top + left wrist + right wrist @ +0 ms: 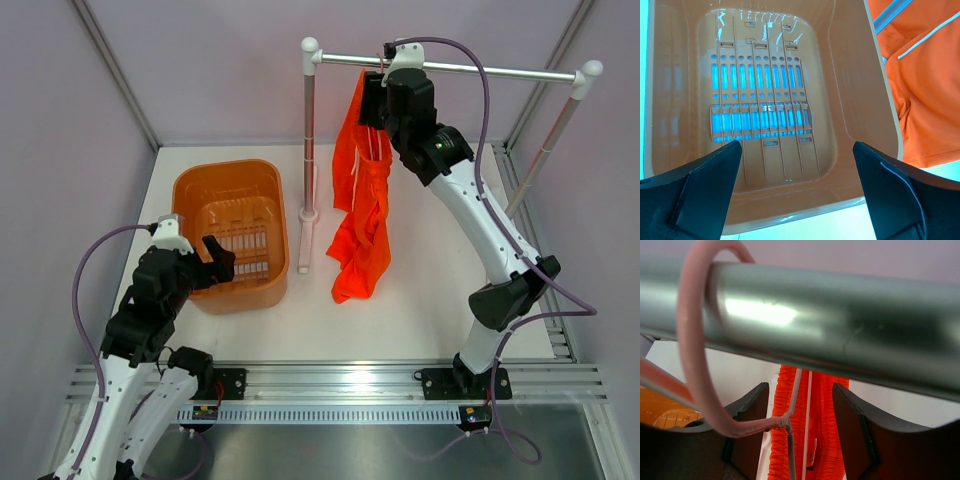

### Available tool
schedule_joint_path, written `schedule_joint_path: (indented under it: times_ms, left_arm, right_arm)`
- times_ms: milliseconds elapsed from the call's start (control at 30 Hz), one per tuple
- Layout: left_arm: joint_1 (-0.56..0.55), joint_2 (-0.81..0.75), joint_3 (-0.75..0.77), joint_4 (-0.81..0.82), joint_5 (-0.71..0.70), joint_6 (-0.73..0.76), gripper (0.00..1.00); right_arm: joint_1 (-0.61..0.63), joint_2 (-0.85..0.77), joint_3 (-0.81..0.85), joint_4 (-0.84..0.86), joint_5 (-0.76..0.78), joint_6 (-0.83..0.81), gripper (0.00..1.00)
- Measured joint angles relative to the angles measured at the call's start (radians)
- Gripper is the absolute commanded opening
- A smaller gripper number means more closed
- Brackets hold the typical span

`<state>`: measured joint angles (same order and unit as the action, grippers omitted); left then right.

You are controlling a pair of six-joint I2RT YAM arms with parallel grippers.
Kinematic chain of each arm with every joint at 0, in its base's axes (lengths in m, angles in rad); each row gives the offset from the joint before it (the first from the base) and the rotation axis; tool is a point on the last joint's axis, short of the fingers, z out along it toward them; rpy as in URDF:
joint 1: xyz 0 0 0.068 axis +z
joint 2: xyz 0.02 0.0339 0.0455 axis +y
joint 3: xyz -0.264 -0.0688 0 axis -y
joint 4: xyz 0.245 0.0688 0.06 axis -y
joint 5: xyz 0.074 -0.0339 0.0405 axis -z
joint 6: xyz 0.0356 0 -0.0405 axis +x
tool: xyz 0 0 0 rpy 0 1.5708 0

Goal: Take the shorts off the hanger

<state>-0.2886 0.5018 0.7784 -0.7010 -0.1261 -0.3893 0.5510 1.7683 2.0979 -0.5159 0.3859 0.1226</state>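
Orange-red and limp, the shorts (362, 205) hang in a long fold from the pale-pink wire hanger (687, 340). The hanger's hook loops over the silver rail (850, 335) of the rack at the back of the table. The shorts' lower end reaches down towards the tabletop beside the orange slotted basket (190, 195); whether it touches cannot be told.

The right gripper (800, 440) is raised to the rail. Its fingers are apart and straddle the hanger's twisted neck and the gathered waistband below it, and neither pad appears to press on cloth or wire. The left gripper (797, 185) hovers low over the basket with its fingers spread wide and nothing between them.

The shorts look light and wholly soft, so they will likely sag, stretch and slide rather than lift as one piece. The thin white drawstring (925, 40) could snag on the wire. The hanger looks light too and is only hooked on, so a pull on the fabric may swing it or drag it along the smooth rail. A sound hold would be a pinch on the thick elastic waistband close to the hanger, drawing the cloth off sideways.
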Motion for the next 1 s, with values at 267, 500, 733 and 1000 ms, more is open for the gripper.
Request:
schedule_joint_path:
  times_ms: [267,500,733,1000]
  left_arm:
    - [0.000,0.006,0.000,0.000,0.000,0.000,0.99]
    - [0.000,0.011,0.000,0.001,0.000,0.000,0.99]
    - [0.000,0.013,0.000,0.000,0.000,0.000,0.99]
    - [0.000,0.015,0.000,0.001,0.009,0.000,0.99]
  right_arm:
    - [0.004,0.000,0.000,0.014,0.043,-0.024,0.41]
    - [0.010,0.000,-0.019,0.058,0.061,-0.039,0.19]
    - [0.014,0.000,-0.031,0.077,0.078,-0.062,0.00]
    - [0.023,-0.037,-0.030,0.021,0.084,-0.074,0.00]
